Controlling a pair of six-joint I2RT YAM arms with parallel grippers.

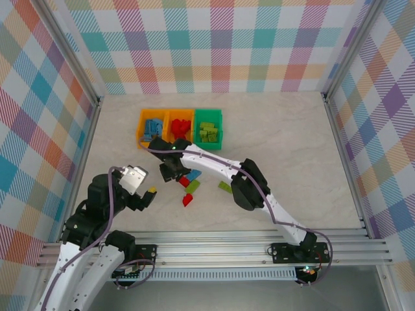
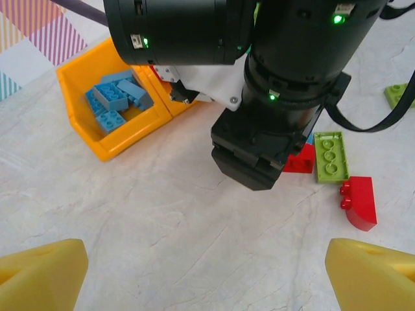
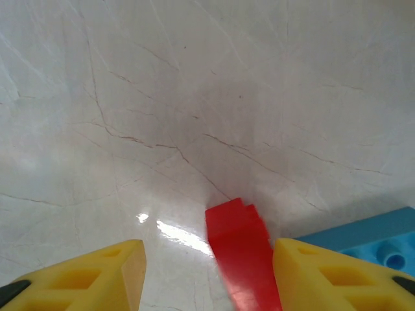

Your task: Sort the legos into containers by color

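Three containers stand in a row at the back: an orange one (image 1: 151, 126) with blue legos (image 2: 117, 100), an orange one (image 1: 179, 123) with red ones, and a green one (image 1: 209, 126) with lime ones. Loose legos lie in front of them: a red brick (image 1: 188, 199), lime pieces (image 1: 225, 187) and a blue one (image 1: 194, 175). My right gripper (image 3: 207, 278) is down at the table, astride a red lego (image 3: 240, 259). The brick lies against the right finger (image 3: 324, 278), and a gap remains at the left finger (image 3: 97, 275). My left gripper (image 2: 207, 272) hovers open over bare table to the left, holding nothing.
The right arm's black wrist (image 2: 259, 162) stands between my left gripper and the bins. A lime plate (image 2: 331, 155) and a red brick (image 2: 360, 202) lie just right of it. A blue lego (image 3: 369, 240) sits beside the right finger. Plaid walls enclose the table.
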